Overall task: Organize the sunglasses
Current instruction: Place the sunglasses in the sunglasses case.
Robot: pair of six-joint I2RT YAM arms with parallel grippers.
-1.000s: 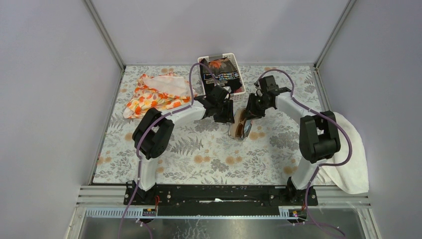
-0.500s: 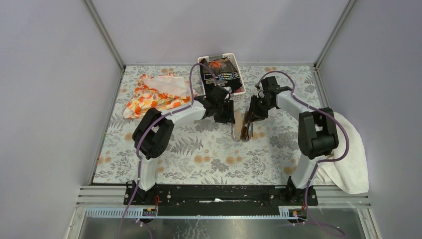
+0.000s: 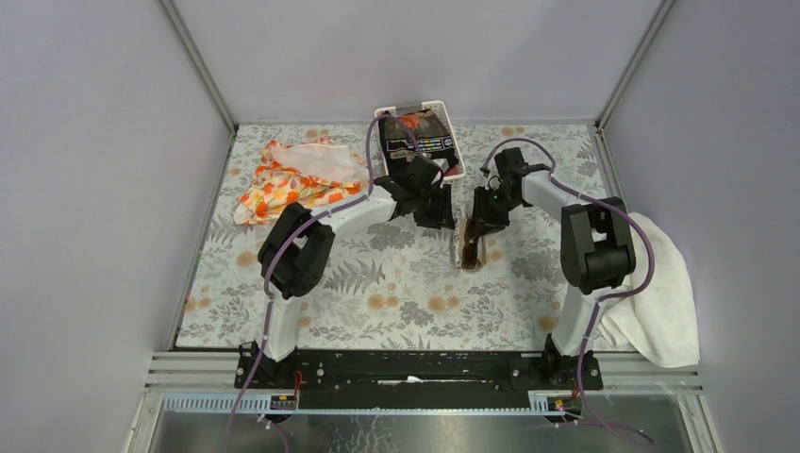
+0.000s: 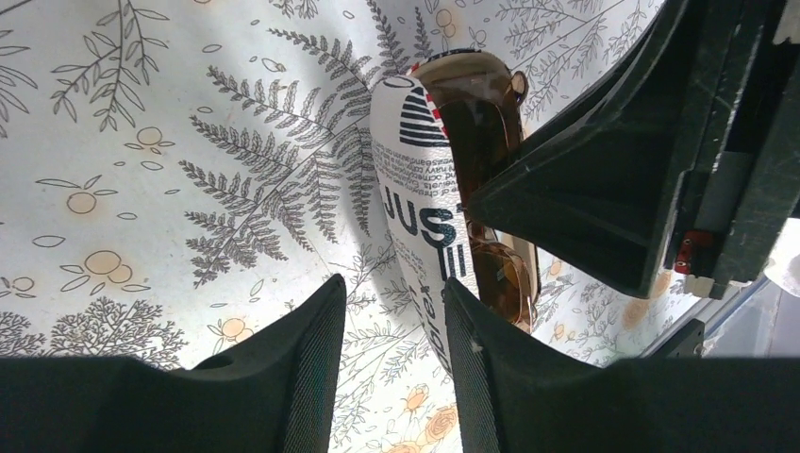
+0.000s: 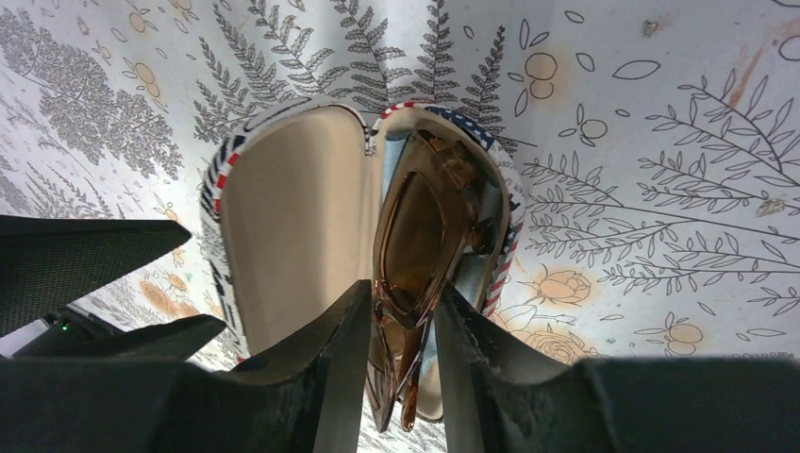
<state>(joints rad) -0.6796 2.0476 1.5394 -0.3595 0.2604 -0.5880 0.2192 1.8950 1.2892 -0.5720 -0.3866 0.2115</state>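
Right wrist view: right gripper (image 5: 403,294) pinching thin brown-framed tinted sunglasses (image 5: 415,226), seated in open tan printed case (image 5: 283,217), centre of desk (image 3: 358,293), toward far edge. Left gripper (image 4: 390,293) narrowly parted, empty, beside case.

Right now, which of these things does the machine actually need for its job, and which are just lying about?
Part of the job:
- thin-framed brown tinted sunglasses
- open oval glasses case with printed lettering and tan lining, where the sunglasses are going

Just lying about:
- orange-flowered cloth
- white plastic basket holding a dark packet
- white towel
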